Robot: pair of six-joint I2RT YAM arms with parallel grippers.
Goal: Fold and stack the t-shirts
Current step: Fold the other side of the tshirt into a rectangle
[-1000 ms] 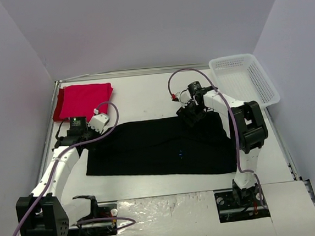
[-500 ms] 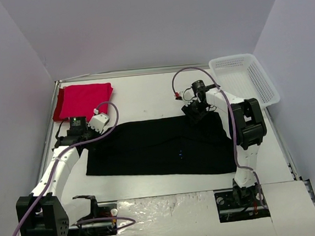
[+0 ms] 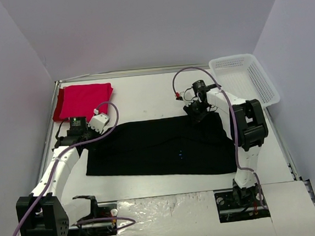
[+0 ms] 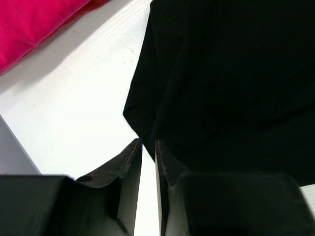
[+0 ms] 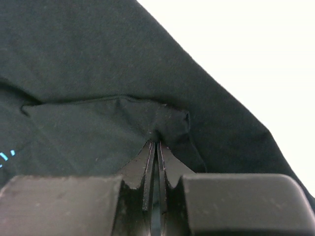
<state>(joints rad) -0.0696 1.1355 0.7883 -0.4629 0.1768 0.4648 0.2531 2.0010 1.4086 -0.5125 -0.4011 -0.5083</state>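
The black t-shirt (image 3: 160, 148) lies spread as a wide rectangle mid-table, its tiny blue mark (image 3: 181, 153) facing up. My right gripper (image 3: 197, 116) is at its far right edge, shut on a small pinched-up ridge of the black t-shirt (image 5: 98, 64); the closed tips (image 5: 157, 142) bite into the fold. My left gripper (image 3: 94, 137) sits at the far left corner of the black t-shirt (image 4: 236, 73). Its jaws (image 4: 148, 141) are nearly together, with the cloth corner just beyond the tips and a sliver of table showing lower down. The red t-shirt (image 3: 84, 99) lies folded at the back left.
A white mesh basket (image 3: 245, 80) stands at the back right, partly over the table's edge. Grey walls close in the table on three sides. Both arm bases are bolted at the near edge. The folded red t-shirt (image 4: 34, 24) lies just beyond the left gripper.
My right gripper shifted slightly right along the shirt's far edge and closed on a pinch of black cloth. The left arm and both shirts stayed put.
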